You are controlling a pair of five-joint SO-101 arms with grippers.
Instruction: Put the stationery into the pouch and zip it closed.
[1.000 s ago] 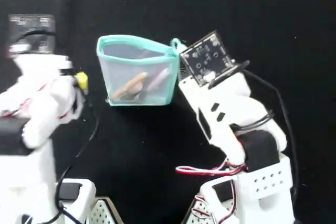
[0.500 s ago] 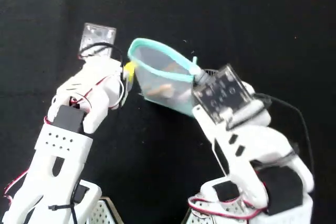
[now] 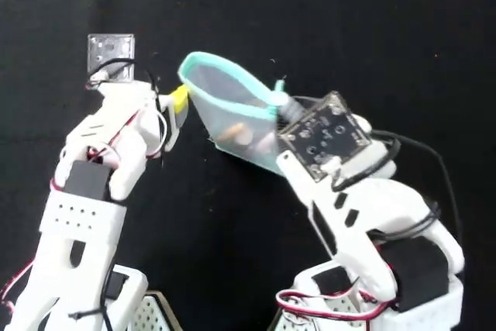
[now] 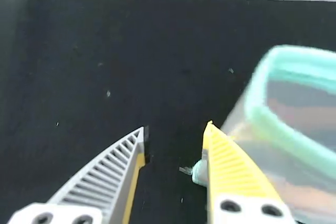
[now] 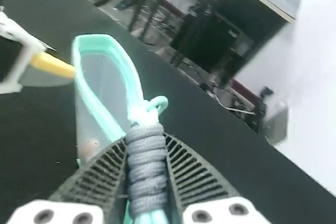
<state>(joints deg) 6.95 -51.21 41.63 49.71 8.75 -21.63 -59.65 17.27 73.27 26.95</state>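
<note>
Listing teal mesh pouch [image 3: 221, 102], stationery [image 3: 232, 131] inside, mouth gaping, tilted between the arms; right gripper [image 5: 146, 141] pinching its grey cord pull [image 5: 147, 171]; left gripper [image 4: 173, 140] spread beside the far corner, gripping nothing; risk: pulling would likely drag the pouch rather than zip it, or tip contents out.

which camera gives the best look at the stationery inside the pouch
The high view: the stationery shows through the pouch's clear wall as orange and pale shapes. The left wrist view gives a blurred orange smear behind the wall; the right wrist view, one small orange spot low inside.
</note>
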